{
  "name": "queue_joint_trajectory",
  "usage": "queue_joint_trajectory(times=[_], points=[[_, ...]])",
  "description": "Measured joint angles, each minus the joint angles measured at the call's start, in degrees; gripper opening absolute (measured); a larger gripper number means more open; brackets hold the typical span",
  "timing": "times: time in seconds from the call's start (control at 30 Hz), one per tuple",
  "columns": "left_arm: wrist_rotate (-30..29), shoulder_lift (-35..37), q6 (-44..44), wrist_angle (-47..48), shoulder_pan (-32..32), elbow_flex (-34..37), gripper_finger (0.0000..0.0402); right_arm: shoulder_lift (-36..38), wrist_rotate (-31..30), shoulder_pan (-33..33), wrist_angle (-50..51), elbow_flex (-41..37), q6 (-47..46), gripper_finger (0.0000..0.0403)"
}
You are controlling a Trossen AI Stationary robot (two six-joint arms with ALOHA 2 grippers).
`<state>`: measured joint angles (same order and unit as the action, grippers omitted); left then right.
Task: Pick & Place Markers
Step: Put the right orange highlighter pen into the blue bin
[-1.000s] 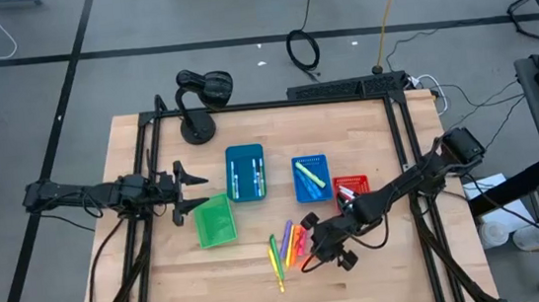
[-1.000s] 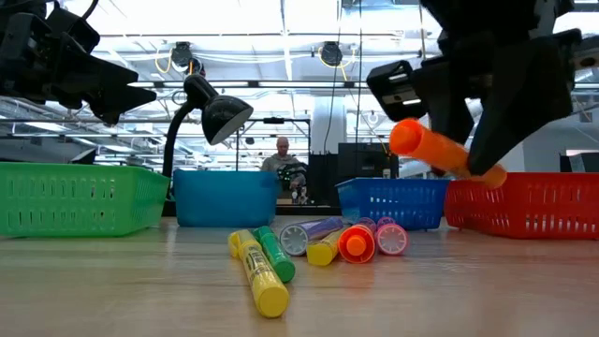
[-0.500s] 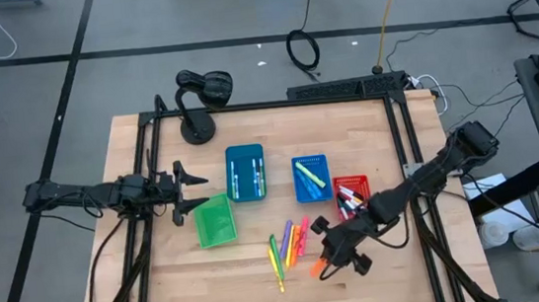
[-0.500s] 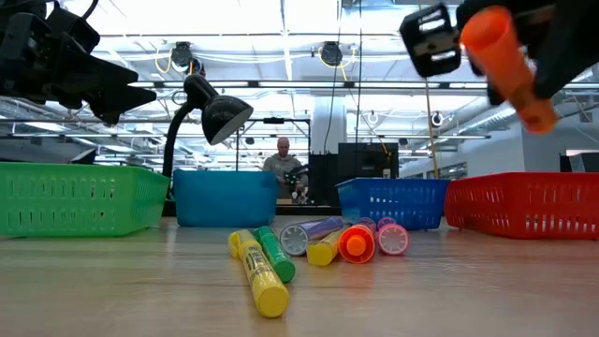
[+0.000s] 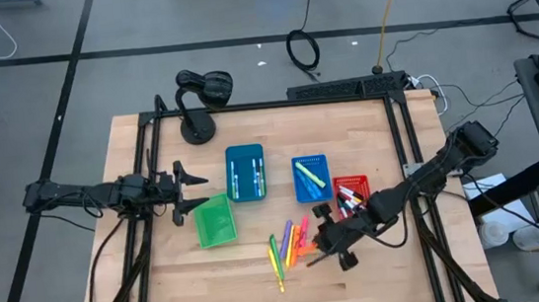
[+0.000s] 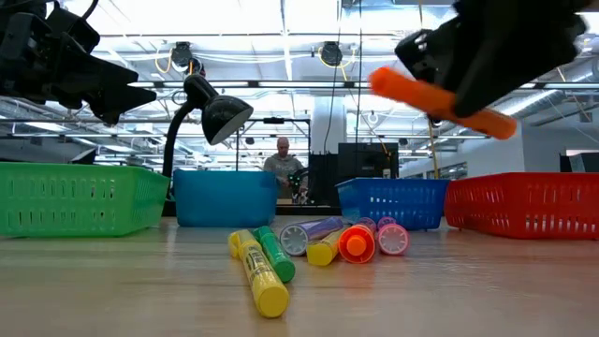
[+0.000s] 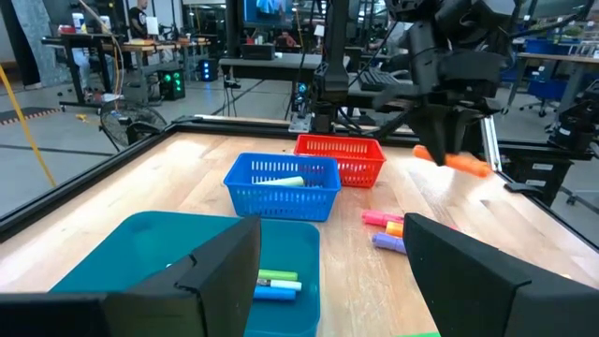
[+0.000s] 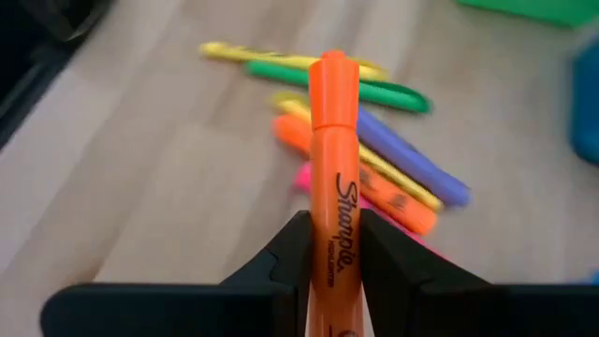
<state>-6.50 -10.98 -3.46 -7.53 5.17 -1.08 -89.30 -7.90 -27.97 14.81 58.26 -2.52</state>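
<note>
Tilting flatter since before, orange marker (image 6: pixel 440 96) in right gripper (image 5: pixel 330 247)

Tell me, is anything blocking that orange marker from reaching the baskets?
Nothing visible blocks it. The right gripper holds the orange marker in the air, higher than the rims of the red bin and blue bin. The loose markers lie flat on the table below.

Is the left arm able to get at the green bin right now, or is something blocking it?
Probably yes. The left gripper hovers open just beside the green bin, with nothing between them. The right gripper is off by the loose markers, holding an orange marker.
</note>
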Motion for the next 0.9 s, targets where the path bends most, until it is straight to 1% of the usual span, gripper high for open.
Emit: queue_joint_trajectory(times=[0.1, 0.33, 0.53, 0.73, 0.9], points=[[0.0, 0.02, -0.01, 0.0, 0.0, -0.02, 0.0267, 0.0, -2.73, 1.36, 0.02, 0.0, -4.98, 0.0063], [0.0, 0.01, -0.02, 0.0, 0.0, -0.01, 0.0267, -0.02, -3.66, 4.75, 0.03, 0.0, -12.84, 0.0062], [0.0, 0.02, 0.0, 0.0, 0.0, 0.0, 0.0267, -0.02, -11.63, 6.84, 0.11, 0.0, -16.66, 0.0062], [0.0, 0.02, 0.0, 0.0, 0.0, 0.0, 0.0267, -0.02, -15.01, 8.81, 2.24, 0.0, -19.05, 0.0064], [0.0, 0.02, 0.0, 0.0, 0.0, 0.0, 0.0267, -0.02, -22.39, 10.47, 3.8, 0.01, -20.48, 0.0061]])
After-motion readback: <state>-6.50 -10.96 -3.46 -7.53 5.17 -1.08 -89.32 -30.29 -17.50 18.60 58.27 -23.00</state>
